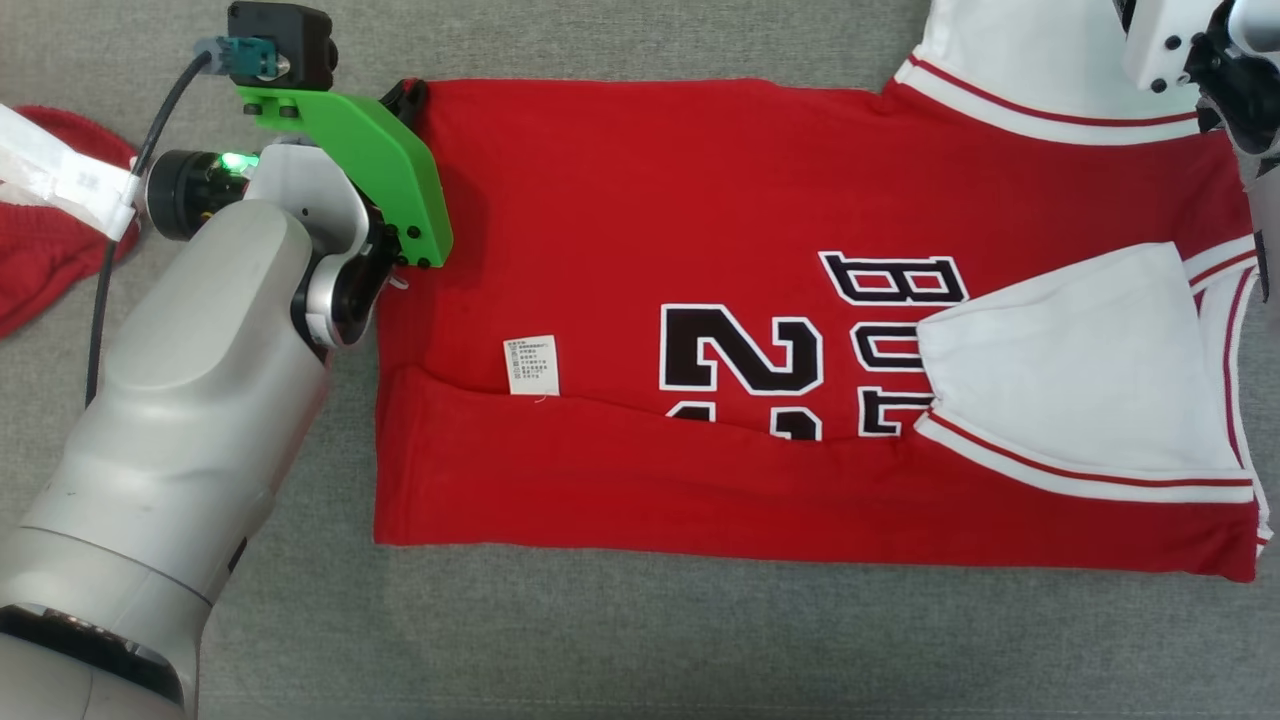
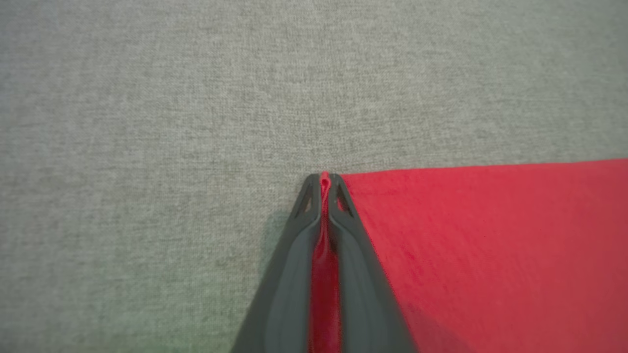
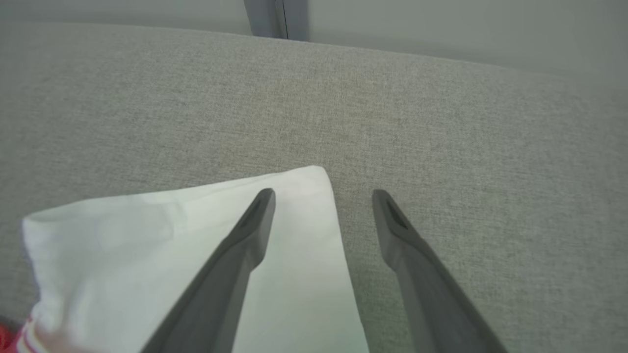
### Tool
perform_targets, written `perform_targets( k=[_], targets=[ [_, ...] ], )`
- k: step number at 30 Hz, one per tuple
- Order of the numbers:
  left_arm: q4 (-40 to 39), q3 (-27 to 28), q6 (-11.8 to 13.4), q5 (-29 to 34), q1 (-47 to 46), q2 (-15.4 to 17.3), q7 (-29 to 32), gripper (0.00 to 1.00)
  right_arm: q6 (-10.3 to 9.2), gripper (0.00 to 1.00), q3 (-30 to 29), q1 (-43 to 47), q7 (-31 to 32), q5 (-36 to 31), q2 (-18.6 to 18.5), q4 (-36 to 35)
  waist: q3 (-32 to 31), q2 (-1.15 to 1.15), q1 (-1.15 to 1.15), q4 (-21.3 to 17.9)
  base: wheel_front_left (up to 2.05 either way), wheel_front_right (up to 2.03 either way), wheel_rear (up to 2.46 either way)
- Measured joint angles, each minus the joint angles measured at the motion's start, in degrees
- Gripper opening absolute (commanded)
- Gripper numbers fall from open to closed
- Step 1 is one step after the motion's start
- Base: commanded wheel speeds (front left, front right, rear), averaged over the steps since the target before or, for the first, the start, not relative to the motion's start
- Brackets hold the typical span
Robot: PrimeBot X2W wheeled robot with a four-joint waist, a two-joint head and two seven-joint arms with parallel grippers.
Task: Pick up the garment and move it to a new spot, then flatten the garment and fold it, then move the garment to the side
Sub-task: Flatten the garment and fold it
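I work over a grey woven surface [image 1: 600,650], matte and finely flecked, soft like upholstery. In my right wrist view its far edge curves away below a plain pale wall [image 3: 441,24] with a dark upright strip [image 3: 274,17].

At the far left lies a red knitted cloth [image 1: 40,250], coarse and bunched, partly under a white tag. Next comes my left forearm, smooth silver, carrying a bright green bracket [image 1: 370,160]. My left claw [image 2: 324,182] is pinched together on the far left corner of the garment [image 1: 620,200], with a thin ridge of red fabric squeezed between the dark fingers.

The garment is a red jersey lying flat across the middle of the surface, its hem toward my left and its near edge folded up in a long strip. A small white label [image 1: 531,365] sits just above that fold. Further right are blocky black numerals [image 1: 740,360] outlined in white, partly covered by the fold. A white sleeve [image 1: 1060,370] with red and white trim is folded in over the lettering, and a second white sleeve [image 1: 1010,60] spreads at the far corner.

My right claw [image 3: 324,196] stands apart, gripping nothing, one finger over that sleeve, the other over bare grey.
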Motion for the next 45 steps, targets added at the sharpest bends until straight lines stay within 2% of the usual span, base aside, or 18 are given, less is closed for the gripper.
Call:
perform_targets(
  k=[7,8,9,10,16,22,27,31,35,40,45],
  targets=[
    [-1.1,-0.4,-0.5,0.1,0.0,-1.7,-2.1,0.0,-0.03,1.0,-0.5,-1.7,3.5,-2.4,-0.3,4.7,1.3,0.0,0.0,2.5,0.0,0.0,0.0],
    [-1.1,-0.5,-0.5,0.2,0.0,-1.9,-2.3,0.0,-0.04,0.85,0.0,-2.1,4.8,-2.4,-0.4,5.1,1.5,0.0,0.0,2.7,0.0,0.0,0.0],
    [-1.1,-0.5,-0.5,0.3,0.0,-2.0,-2.8,0.0,-0.04,0.36,0.3,-2.2,5.3,-2.3,-0.6,5.1,1.6,0.0,0.0,2.9,0.0,0.0,0.0],
    [-1.1,-0.5,-0.5,0.4,0.0,-2.1,-3.2,0.0,-0.03,0.0,0.3,-2.2,5.0,-2.3,-0.7,4.9,1.6,0.0,0.0,3.0,0.0,0.0,0.0],
    [-0.3,-0.3,0.2,1.0,0.8,-2.2,-7.4,0.0,0.01,0.0,1.6,-1.5,-1.7,-4.2,-0.8,3.9,1.1,0.0,0.0,2.5,0.0,0.0,0.0],
    [1.1,0.2,0.8,1.9,1.6,-2.2,-12.9,0.0,0.01,0.0,1.6,-0.6,-8.0,-2.9,-0.5,3.5,-0.6,0.0,0.0,1.6,0.0,0.0,0.0],
    [1.3,0.4,-0.1,2.8,3.7,-2.0,-18.4,0.0,0.01,0.0,2.6,3.3,-13.2,-0.1,-0.6,1.3,-2.9,0.0,0.0,1.0,0.0,0.0,0.0],
    [1.3,-0.4,-2.2,3.5,6.8,-1.4,-22.1,0.0,0.01,0.0,3.4,9.0,-16.3,3.0,-1.5,-1.5,-5.2,0.0,0.0,0.4,0.0,0.0,0.0],
    [0.9,-1.6,-4.5,5.4,9.3,0.0,-24.9,0.0,0.01,0.0,5.4,15.8,-16.9,5.5,-2.7,-5.5,-7.5,0.0,0.0,-0.5,0.0,0.0,0.0],
    [-0.4,-1.1,-5.1,8.8,13.3,2.5,-25.9,0.0,0.01,0.0,5.6,23.9,-17.2,8.5,-3.8,-11.9,-10.1,0.0,0.0,-1.9,0.0,0.0,0.0],
    [-5.9,3.0,-6.0,13.6,18.6,4.6,-26.1,0.0,0.01,0.0,5.0,31.3,-15.5,9.8,-4.3,-18.0,-12.1,0.0,0.0,-3.6,0.0,0.0,0.0]
  ],
)
